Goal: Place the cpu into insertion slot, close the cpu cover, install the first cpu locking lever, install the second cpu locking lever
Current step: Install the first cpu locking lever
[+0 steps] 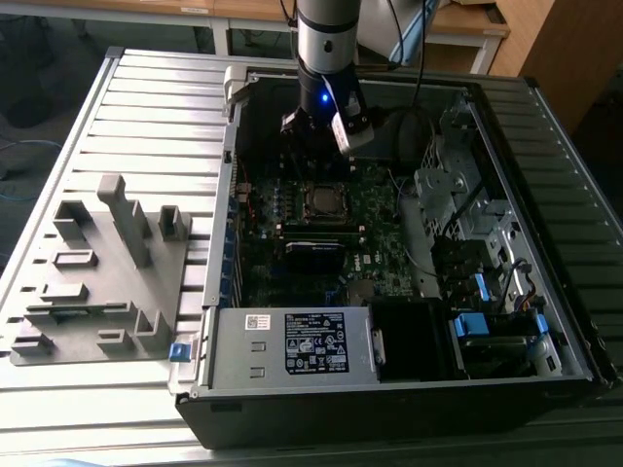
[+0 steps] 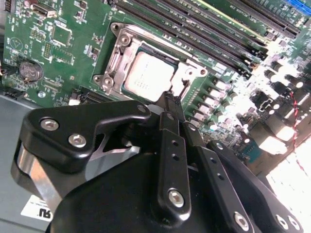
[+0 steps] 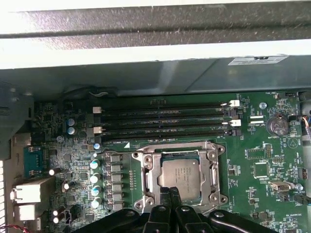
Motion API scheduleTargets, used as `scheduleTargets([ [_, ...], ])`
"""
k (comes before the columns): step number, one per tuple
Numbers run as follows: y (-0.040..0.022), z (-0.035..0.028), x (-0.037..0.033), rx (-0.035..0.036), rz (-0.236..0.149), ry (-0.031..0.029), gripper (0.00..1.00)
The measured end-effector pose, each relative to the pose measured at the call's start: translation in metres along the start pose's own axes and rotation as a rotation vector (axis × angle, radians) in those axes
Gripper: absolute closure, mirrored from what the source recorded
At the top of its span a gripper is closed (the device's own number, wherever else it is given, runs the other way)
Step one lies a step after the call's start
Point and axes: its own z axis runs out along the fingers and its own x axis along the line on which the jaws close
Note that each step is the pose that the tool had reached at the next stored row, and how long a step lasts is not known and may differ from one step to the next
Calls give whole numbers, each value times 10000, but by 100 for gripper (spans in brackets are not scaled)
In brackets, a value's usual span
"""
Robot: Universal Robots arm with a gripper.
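Observation:
The cpu [image 3: 181,175] lies flat in the insertion slot [image 3: 214,148] on the green board, its grey-silver top facing up. In the second wrist view the cpu [image 2: 148,75] is framed by the cpu cover [image 2: 112,63], which lies down flat around it. My gripper [image 3: 169,191] is shut, its two black fingers pressed together with nothing between them. The tips [image 2: 170,97] hover at the socket's edge, just over the cover's rim. In the exterior view the gripper [image 1: 313,146] hangs inside the open case just behind the cpu [image 1: 321,200]. I cannot make out the locking levers.
Long black memory slots [image 3: 165,121] run beside the socket, with a coin battery [image 3: 277,125] nearby. The power supply [image 1: 292,345] fills the case front and a drive cage [image 1: 467,214] stands on the exterior view's right. A grey fixture [image 1: 107,272] lies outside the case.

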Motion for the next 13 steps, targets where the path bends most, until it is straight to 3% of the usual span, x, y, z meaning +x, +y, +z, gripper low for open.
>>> scheduleTargets([
  [4,-4,-2,36,1,-1,0,89],
  [13,-15,-8,194,-1,-2,-4,89],
])
